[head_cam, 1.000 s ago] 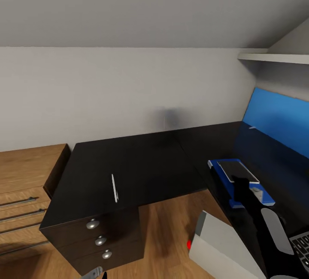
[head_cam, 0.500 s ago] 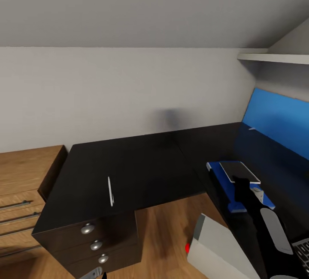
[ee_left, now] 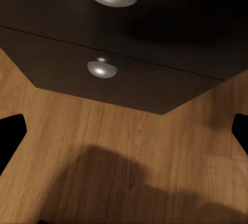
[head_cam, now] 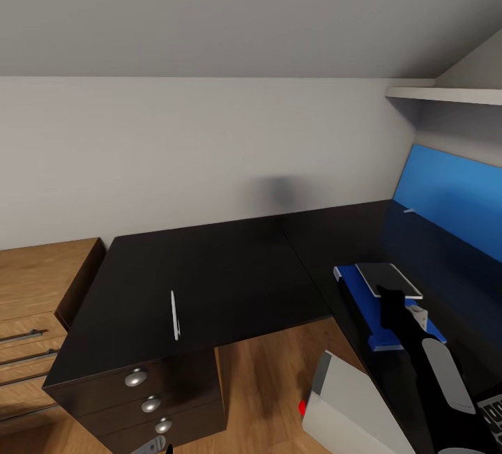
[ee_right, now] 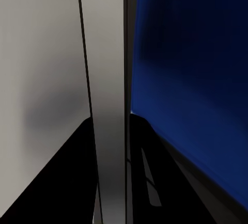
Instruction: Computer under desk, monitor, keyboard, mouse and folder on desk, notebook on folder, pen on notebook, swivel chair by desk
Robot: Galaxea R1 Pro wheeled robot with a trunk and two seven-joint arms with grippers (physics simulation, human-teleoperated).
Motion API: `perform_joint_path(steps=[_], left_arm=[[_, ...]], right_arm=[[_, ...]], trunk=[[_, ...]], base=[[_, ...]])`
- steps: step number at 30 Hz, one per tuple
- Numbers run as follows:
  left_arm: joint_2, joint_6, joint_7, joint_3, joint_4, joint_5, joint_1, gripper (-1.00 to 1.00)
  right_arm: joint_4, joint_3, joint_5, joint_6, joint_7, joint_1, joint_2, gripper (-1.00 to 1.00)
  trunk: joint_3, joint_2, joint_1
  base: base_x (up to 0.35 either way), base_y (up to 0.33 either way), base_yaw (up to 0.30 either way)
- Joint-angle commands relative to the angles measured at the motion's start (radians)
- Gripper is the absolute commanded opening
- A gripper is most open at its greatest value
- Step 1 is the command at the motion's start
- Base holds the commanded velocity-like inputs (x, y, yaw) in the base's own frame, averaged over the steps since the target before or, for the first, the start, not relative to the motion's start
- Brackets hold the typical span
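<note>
right arm [head_cam: 434,377]: black links, rounded light-grey panel on the forearm, small grey block near the wrist
left gripper [head_cam: 159,446]: grey piece with a black tip
left fingertips [ee_left: 11,133]: plain black, no markings

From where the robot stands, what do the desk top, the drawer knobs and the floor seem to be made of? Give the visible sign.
Desk top: smooth black laminate, probably; faint sheen.
Drawer knobs: brushed metal, silvery domes with highlights.
Floor: wood or wood-look planks; brown grain lines.
</note>
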Motion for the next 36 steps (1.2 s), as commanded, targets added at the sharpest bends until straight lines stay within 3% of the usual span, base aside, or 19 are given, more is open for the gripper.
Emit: perform_joint_path(steps=[1, 13, 36], left_arm=[[0.001, -0.004, 0.006, -0.003, -0.001, 0.011, 0.0, 1.0], [0.001, -0.004, 0.007, -0.002, 0.0, 0.012, 0.0, 1.0], [0.001, -0.004, 0.007, -0.002, 0.001, 0.012, 0.0, 1.0]], right_arm=[[-0.002, 0.0, -0.009, 0.003, -0.005, 0.0, 0.001, -1.0], [-0.002, 0.003, 0.022, 0.003, -0.006, 0.0, 0.002, -1.0], [-0.005, 0.003, 0.033, 0.011, -0.007, 0.0, -0.001, -1.0]], trunk=[[-0.001, 0.0, 0.0], [-0.001, 0.0, 0.0], [-0.001, 0.0, 0.0]], base=[[0.002, -0.002, 0.0], [0.0, 0.0, 0.0], [0.0, 0.0, 0.0]])
